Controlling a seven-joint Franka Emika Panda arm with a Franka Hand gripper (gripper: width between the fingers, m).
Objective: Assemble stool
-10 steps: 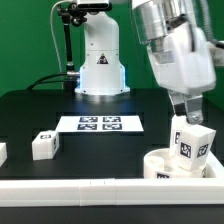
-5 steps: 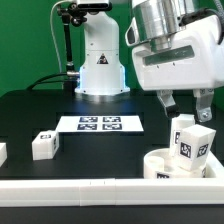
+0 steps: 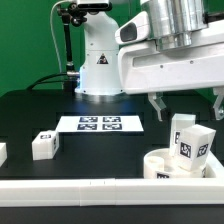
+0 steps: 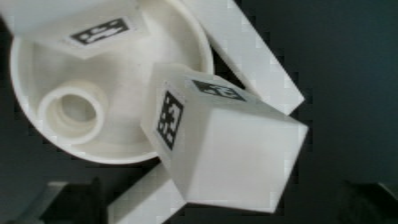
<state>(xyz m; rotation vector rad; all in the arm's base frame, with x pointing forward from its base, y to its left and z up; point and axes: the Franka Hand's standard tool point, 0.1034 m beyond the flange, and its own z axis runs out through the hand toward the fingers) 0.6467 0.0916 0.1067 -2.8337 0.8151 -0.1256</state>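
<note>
The round white seat disc (image 3: 160,163) lies at the exterior view's lower right, against the front rail. Two white tagged leg blocks stand upright on it, one in front (image 3: 195,147) and one just behind (image 3: 180,127). My gripper (image 3: 187,104) hangs open above them, its fingers apart on either side and touching nothing. In the wrist view the seat disc (image 4: 71,75) shows a round hole; the near leg block (image 4: 222,140) fills the middle and the other block (image 4: 103,30) stands farther off. The open gripper (image 4: 217,205) straddles the near block from above.
A loose leg block (image 3: 43,145) lies on the black table at the exterior view's left, and another (image 3: 2,152) sits at the left edge. The marker board (image 3: 100,123) lies mid-table. A long white rail (image 3: 90,190) runs along the front and also shows in the wrist view (image 4: 249,60).
The gripper was open above the front leg block a second ago. It has turned and is still open above it. The block stays upright on the seat.
</note>
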